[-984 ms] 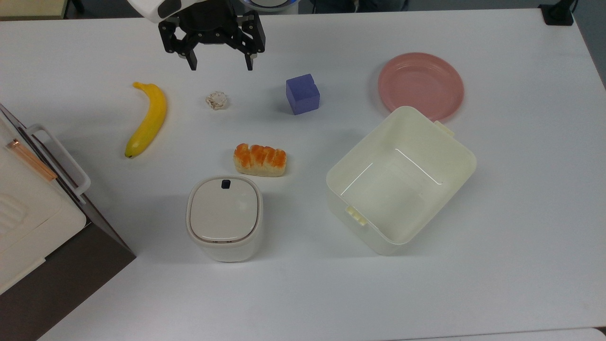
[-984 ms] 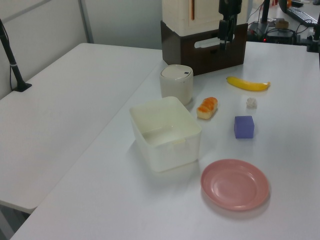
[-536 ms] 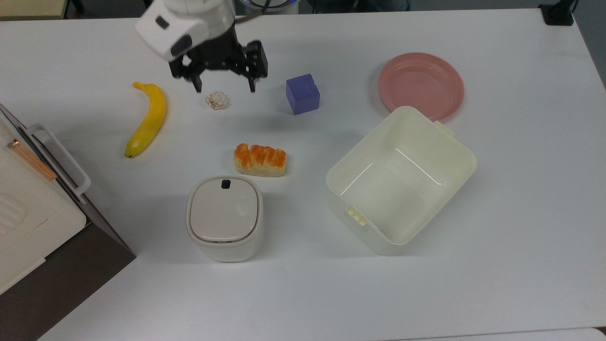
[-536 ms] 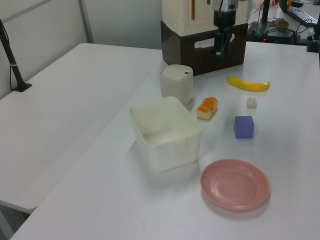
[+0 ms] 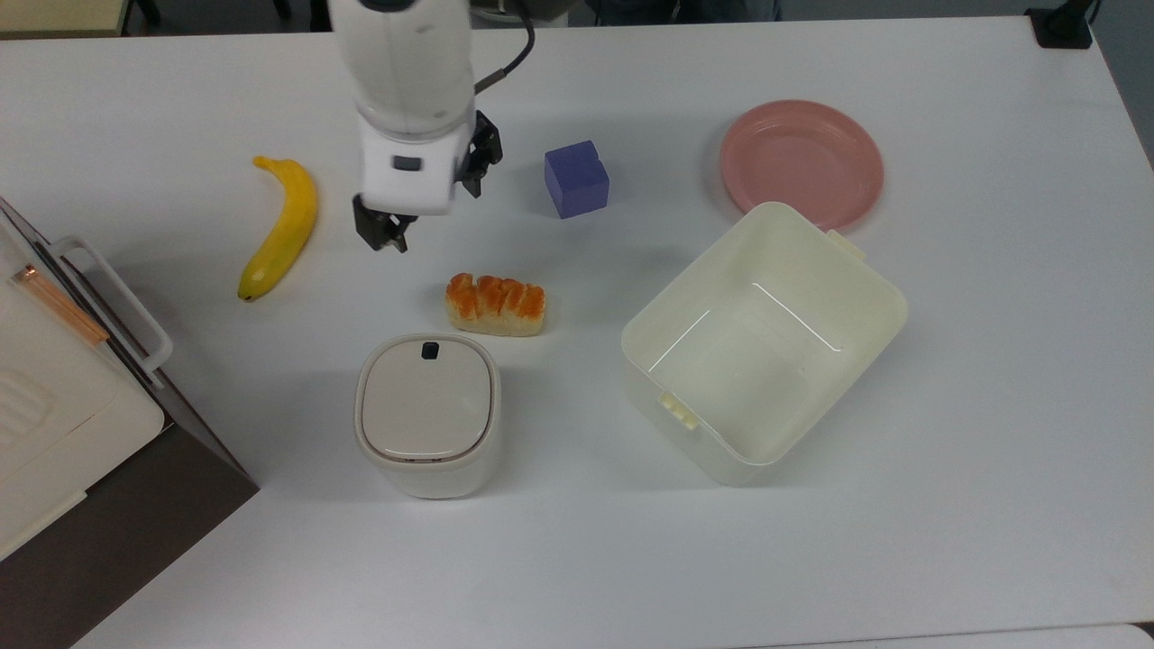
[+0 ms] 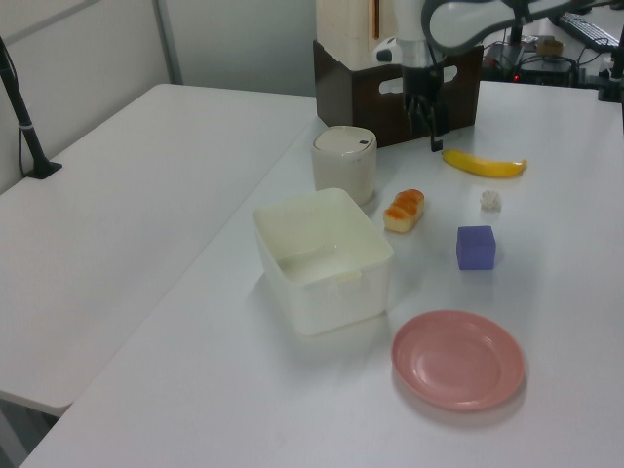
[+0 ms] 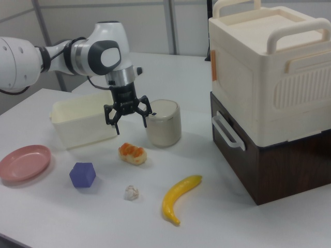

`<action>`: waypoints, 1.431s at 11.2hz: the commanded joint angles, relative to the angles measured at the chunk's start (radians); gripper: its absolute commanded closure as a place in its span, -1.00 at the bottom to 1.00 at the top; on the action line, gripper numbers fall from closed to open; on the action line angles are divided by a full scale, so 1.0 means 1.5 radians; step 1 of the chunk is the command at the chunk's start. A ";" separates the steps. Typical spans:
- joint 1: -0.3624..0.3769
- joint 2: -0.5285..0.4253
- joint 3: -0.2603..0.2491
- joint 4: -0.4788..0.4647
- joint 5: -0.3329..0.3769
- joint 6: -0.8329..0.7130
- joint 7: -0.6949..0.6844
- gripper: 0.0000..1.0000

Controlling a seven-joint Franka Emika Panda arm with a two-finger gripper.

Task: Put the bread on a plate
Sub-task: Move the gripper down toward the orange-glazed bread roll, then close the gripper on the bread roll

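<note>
The bread [image 5: 496,305], a small loaf with a glossy orange top, lies on the white table near the middle of the top view. The pink plate [image 5: 801,162] rests bare at the top view's upper right, behind the cream tub. My gripper [image 7: 132,123] hangs open above the table, its fingers spread and holding nothing. In the right view it hovers high above the table, not yet over the bread [image 7: 132,153]. In the top view the arm sits up and to the left of the bread. In the left view the gripper [image 6: 430,125] is beyond the bread [image 6: 405,210] and far from the plate [image 6: 458,359].
A yellow banana [image 5: 279,225] and a blue cube [image 5: 576,178] flank the arm. A small beige ball [image 7: 131,192] lies near the banana. An open cream tub [image 5: 764,342] stands between bread and plate, and a lidded white canister [image 5: 427,415] stands beside the bread. A large box [image 5: 54,397] occupies the left edge.
The gripper has mostly come down, staying roughly above the beige ball, and has turned about its axis. It stays open. Nothing on the table has moved.
</note>
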 commanded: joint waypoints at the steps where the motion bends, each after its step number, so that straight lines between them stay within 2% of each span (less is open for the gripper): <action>1: 0.007 0.017 0.044 -0.045 -0.084 0.064 -0.143 -1.00; 2: 0.007 0.024 0.053 -0.055 -0.093 0.090 -0.150 -1.00; 8: 0.017 0.102 0.053 -0.055 -0.141 0.156 -0.166 -0.93; 9: 0.023 0.107 0.054 -0.056 -0.148 0.161 -0.166 -0.82; 11: 0.026 0.107 0.057 -0.055 -0.149 0.160 -0.160 -0.37; 12: 0.025 0.107 0.063 -0.056 -0.149 0.160 -0.147 -0.21; 14: 0.025 0.105 0.068 -0.055 -0.149 0.153 -0.137 -0.19; 16: 0.022 0.074 0.076 -0.050 -0.143 0.125 -0.140 -0.16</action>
